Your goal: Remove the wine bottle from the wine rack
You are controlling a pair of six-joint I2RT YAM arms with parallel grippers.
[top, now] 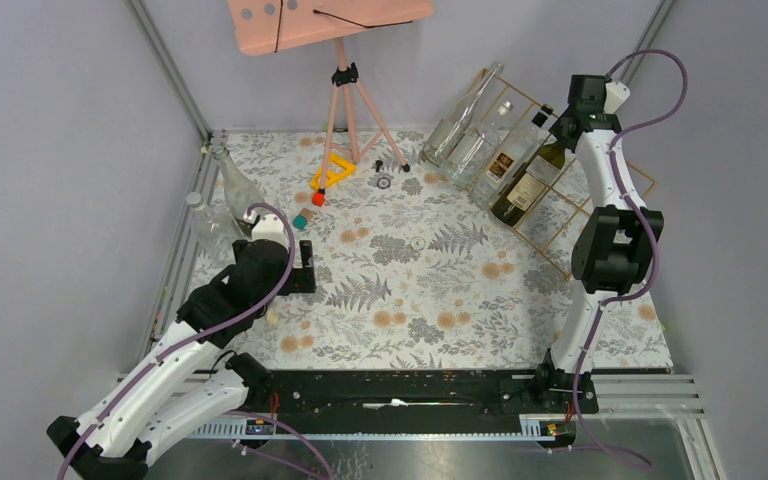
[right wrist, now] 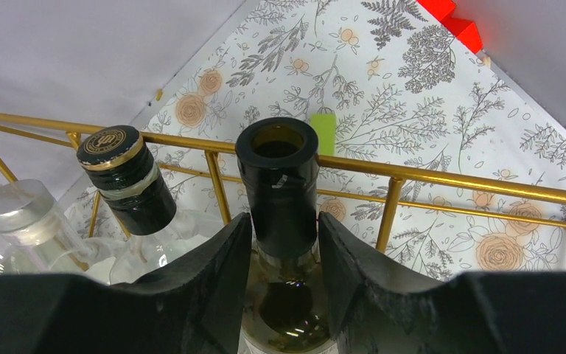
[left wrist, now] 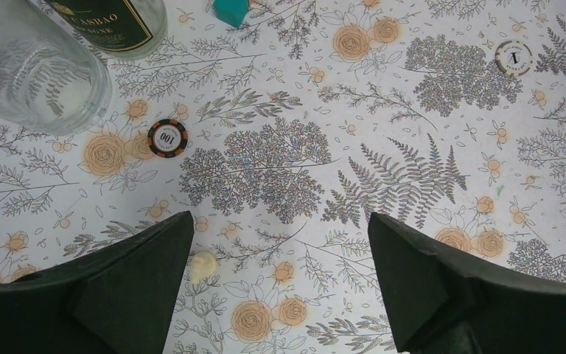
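While the left gripper (left wrist: 280, 236) hangs wide open at lower left, the right gripper (right wrist: 284, 221) pinches the neck of the dark green glass wine bottle (top: 528, 188), which slants neck-up toward upper right in the gold wire wine rack (right wrist: 449, 179).

This is a robotics lab test cell, not a home. Plain lilac panel walls (top: 60, 150) close in on three sides, joined by bare aluminium posts (top: 170, 70) at 11 and 1 o'clock. A white left arm (top: 160, 385) and right arm (top: 597, 165), trailing purple cables, are bolted to a black rail (top: 400, 390) at 6 o'clock. A printed floral sheet covers the tabletop (top: 410, 300). On it sit staged props: a poker chip (left wrist: 167, 137), a teal block (top: 301, 221), a gold wire wine rack (right wrist: 449, 179) at 2 o'clock and a pink tripod stand (top: 330, 25) at 12 o'clock.
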